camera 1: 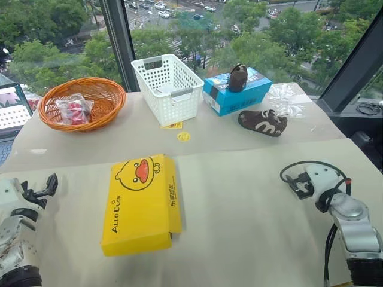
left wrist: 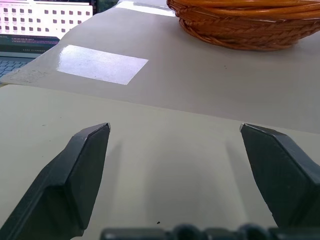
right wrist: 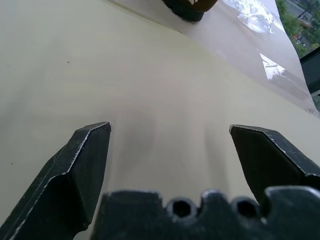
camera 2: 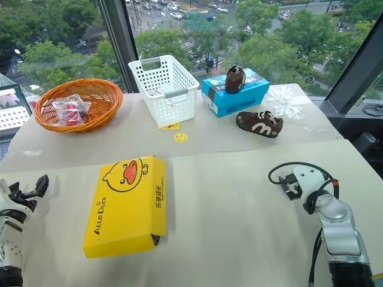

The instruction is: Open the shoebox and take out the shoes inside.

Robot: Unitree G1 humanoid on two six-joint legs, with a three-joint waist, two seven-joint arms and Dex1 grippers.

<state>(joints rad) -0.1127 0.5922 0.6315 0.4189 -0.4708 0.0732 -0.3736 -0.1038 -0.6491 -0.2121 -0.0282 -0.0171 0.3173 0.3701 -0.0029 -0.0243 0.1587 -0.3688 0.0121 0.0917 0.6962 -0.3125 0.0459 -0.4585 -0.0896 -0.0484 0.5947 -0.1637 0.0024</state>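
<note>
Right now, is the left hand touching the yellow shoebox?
Apart. The left eye view shows bare table between the left hand and the shoebox; the left wrist view shows the open fingers with nothing between them.

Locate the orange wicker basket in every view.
Left eye view: orange wicker basket, far left, beside the white basket.
Right eye view: same far-left spot.
Left wrist view: its woven wall beyond the left end effector.
Right wrist view: faces the brown shoe instead.
Shared landmark: the beige table cover.
</note>
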